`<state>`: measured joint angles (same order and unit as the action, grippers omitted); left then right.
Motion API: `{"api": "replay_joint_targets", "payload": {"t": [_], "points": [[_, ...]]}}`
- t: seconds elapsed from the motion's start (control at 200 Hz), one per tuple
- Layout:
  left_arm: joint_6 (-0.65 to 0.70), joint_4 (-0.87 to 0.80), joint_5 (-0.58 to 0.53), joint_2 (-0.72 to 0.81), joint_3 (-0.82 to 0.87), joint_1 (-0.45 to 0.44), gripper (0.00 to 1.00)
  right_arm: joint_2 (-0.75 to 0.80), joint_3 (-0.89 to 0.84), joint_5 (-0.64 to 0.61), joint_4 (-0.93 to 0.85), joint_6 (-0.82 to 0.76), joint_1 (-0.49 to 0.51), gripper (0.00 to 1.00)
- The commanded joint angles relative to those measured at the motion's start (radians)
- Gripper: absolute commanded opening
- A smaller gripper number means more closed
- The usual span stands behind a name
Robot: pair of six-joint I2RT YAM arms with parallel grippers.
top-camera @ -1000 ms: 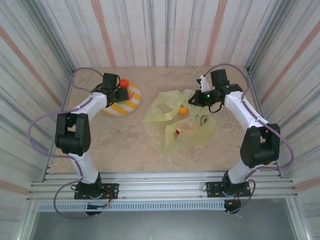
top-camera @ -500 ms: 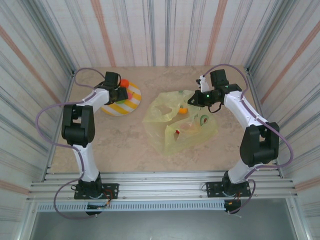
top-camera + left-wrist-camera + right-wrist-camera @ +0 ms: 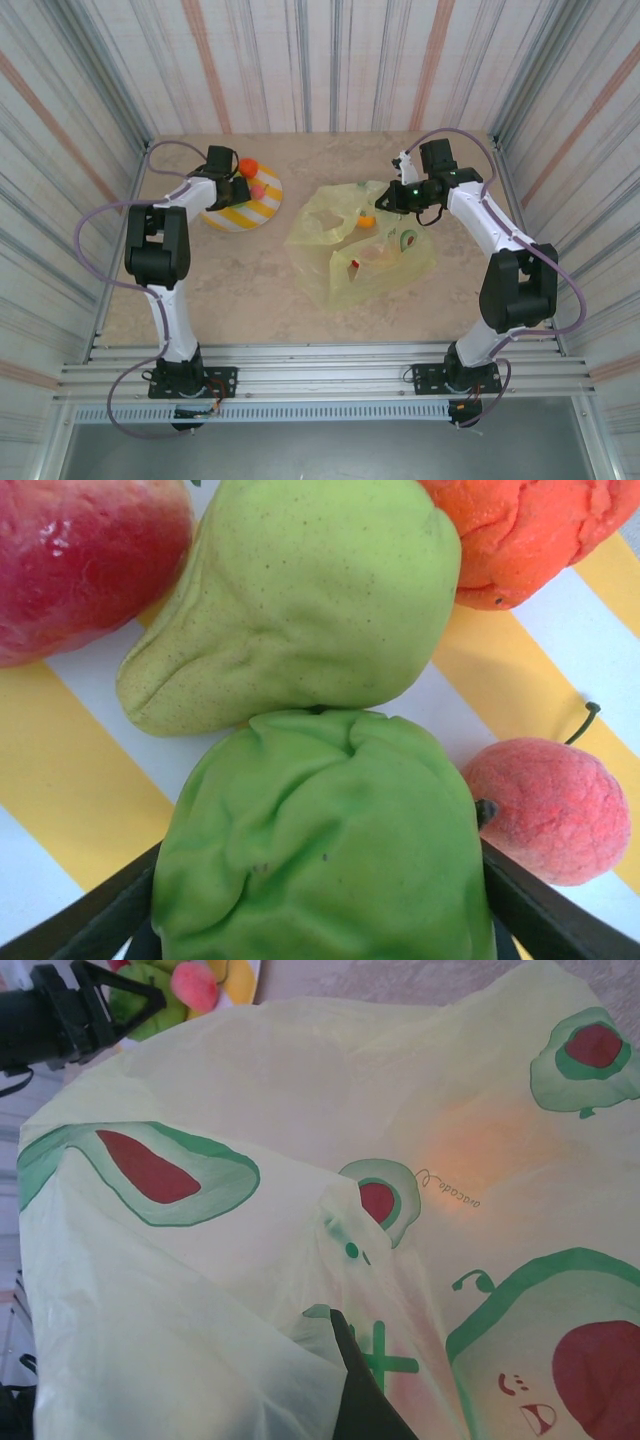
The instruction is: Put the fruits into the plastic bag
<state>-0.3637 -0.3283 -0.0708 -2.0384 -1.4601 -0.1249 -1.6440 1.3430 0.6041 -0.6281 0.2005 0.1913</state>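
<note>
Straddling a bright green fruit (image 3: 310,810) on the striped plate (image 3: 60,810), your left claw (image 3: 320,855) stands partly open, a dark finger against each flank. Whether it has truly bitten, the wrist view cannot say.

Crowding is your risk. The yellow-green pear piece (image 3: 300,590) touches that fruit just beyond the fingertips. A small pink fruit (image 3: 550,810) sits just outside the right finger, with a red fruit (image 3: 80,560) and an orange fruit (image 3: 530,530) farther ahead to either side. Lift on a shallow hold and the soft, rounded fruit could squirt forward out of the jaws. A finger catching the pink neighbour could roll it off the plate.

Well off to that claw's right, your right claw (image 3: 390,197) is pinched shut on a fold of the plastic bag (image 3: 250,1090), where a round orange piece (image 3: 367,220) lies inside. Should that thin film slip free, the mouth could sag flat and the drop would land on top of the bag.
</note>
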Motion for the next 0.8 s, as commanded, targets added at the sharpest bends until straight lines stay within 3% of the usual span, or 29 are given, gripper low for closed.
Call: {"api": "replay_joint_targets", "payload": {"t": [0.0, 0.245, 0.481, 0.611, 0.797], "points": [[-0.001, 0.028, 0.011, 0.037, 0.040, 0.008, 0.64, -0.016, -0.003, 0.019, -0.003, -0.001, 0.000, 0.00], [-0.010, 0.067, 0.017, 0.196, 0.186, 0.008, 0.57, -0.013, 0.003, 0.019, -0.009, -0.001, 0.003, 0.00], [-0.063, 0.126, 0.089, 0.548, 0.440, -0.046, 0.56, -0.017, 0.004, 0.024, -0.004, 0.010, 0.003, 0.00], [-0.103, 0.152, 0.180, 0.753, 0.558, -0.158, 0.56, -0.027, 0.011, 0.041, 0.001, 0.027, 0.002, 0.00], [-0.123, 0.160, 0.208, 0.891, 0.644, -0.443, 0.56, -0.036, 0.018, 0.057, 0.011, 0.042, 0.004, 0.00]]}}
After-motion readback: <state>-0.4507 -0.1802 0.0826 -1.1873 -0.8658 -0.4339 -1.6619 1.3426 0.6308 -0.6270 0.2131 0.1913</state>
